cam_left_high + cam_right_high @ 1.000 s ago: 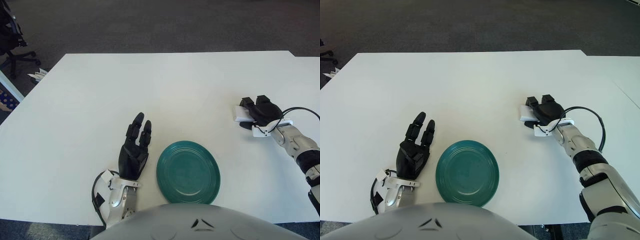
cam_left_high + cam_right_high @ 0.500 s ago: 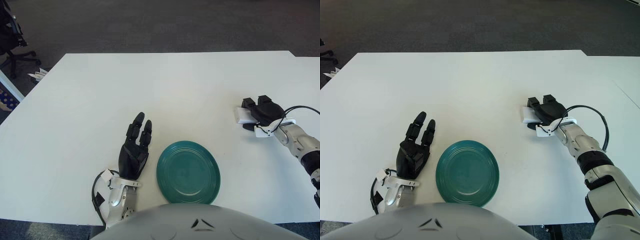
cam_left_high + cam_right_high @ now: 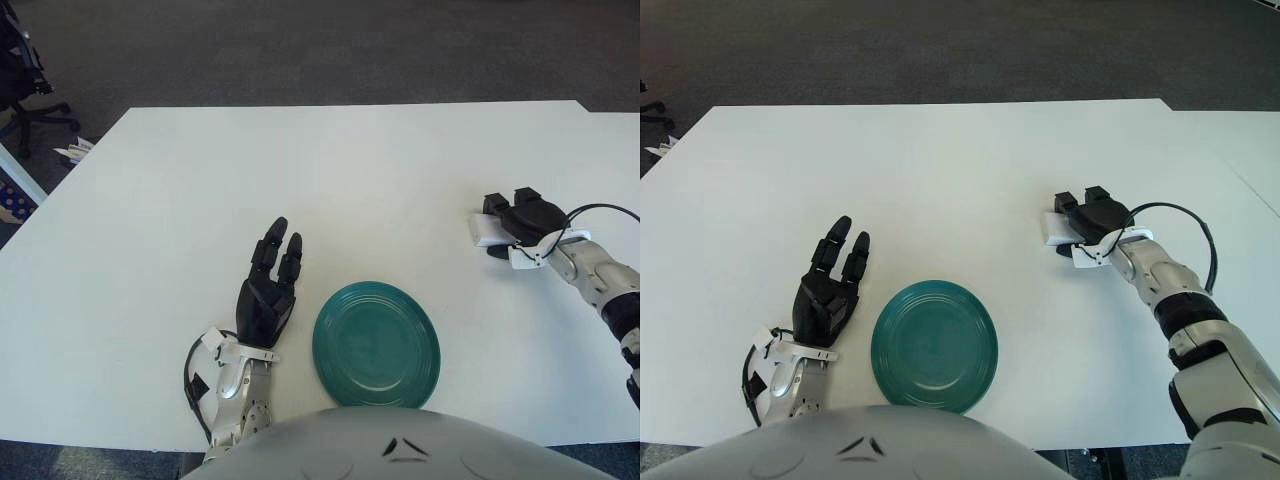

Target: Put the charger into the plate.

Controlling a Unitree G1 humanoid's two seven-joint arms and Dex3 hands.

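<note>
Meanwhile right hand [image 3: 527, 222] palm-down, fingers curled around charger [image 3: 486, 230]; left hand [image 3: 268, 293] flat, fingers extended.

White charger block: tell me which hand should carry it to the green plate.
Right. The right hand is already closed over the white charger block on the table's right side. The left hand is held open above the table beside the round green plate, far from the block.

Bare white desk [image 3: 350, 170] between my right robot hand [image 3: 520, 222] and the green plate [image 3: 376, 345], nothing standing in that stretch, my left robot hand [image 3: 268, 295] raised just beside the plate's left rim, fingers extended.
</note>
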